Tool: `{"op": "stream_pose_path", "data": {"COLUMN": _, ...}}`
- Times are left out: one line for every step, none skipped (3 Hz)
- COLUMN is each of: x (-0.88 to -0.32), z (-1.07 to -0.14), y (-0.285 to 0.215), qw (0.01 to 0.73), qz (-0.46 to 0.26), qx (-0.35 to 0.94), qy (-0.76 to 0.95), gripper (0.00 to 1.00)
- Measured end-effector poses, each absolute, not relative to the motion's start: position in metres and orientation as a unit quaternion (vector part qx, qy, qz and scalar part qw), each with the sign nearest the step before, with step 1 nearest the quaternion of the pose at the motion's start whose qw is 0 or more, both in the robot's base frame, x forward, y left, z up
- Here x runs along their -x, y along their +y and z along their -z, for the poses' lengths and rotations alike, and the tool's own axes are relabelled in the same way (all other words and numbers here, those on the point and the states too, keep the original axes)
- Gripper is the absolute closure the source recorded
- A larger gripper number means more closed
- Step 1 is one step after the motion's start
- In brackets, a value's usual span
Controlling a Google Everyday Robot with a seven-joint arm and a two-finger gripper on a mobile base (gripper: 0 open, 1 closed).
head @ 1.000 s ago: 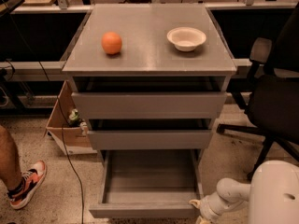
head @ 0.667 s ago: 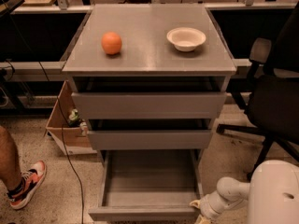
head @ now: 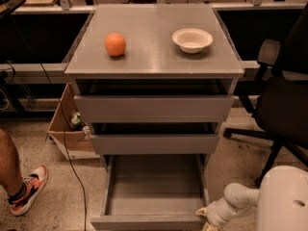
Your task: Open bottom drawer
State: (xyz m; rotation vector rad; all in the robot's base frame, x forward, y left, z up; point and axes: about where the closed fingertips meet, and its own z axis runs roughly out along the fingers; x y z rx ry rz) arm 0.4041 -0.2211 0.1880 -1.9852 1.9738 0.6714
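Observation:
The grey cabinet (head: 154,64) has three handle-less drawers. The bottom drawer (head: 153,186) is pulled far out toward me, its shallow grey tray empty and its slim front panel (head: 147,222) at the bottom edge of the view. The gripper (head: 206,220) is at the front right corner of that drawer, touching or right beside the panel's end. It sits on a white arm (head: 240,201) coming from the lower right. The top drawer (head: 154,109) and the middle drawer (head: 154,144) stand slightly ajar.
An orange (head: 115,44) and a white bowl (head: 192,39) sit on the cabinet top. A black office chair (head: 284,100) stands right. A cardboard box (head: 67,129) and a cable (head: 67,148) are on the left floor. A person's leg and shoe (head: 21,186) are at lower left.

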Motion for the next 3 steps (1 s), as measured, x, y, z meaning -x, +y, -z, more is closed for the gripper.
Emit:
{"op": "stream_pose_path", "data": {"x": -0.396, "z": -0.190, "y": -0.221, "qw": 0.130, "qz": -0.236, "qx": 0.684, "qy": 0.678, "gripper": 0.36}}
{"op": "stream_pose_path", "data": {"x": -0.396, "z": -0.223, "y": -0.203, "qw": 0.179, "qz": -0.217, "qx": 0.684, "qy": 0.673, "gripper": 0.12}}
{"op": "stream_pose_path", "data": {"x": -0.409, "z": -0.261, "y": -0.183, "qw": 0.229, "qz": -0.192, "qx": 0.685, "qy": 0.664, "gripper": 0.00}}
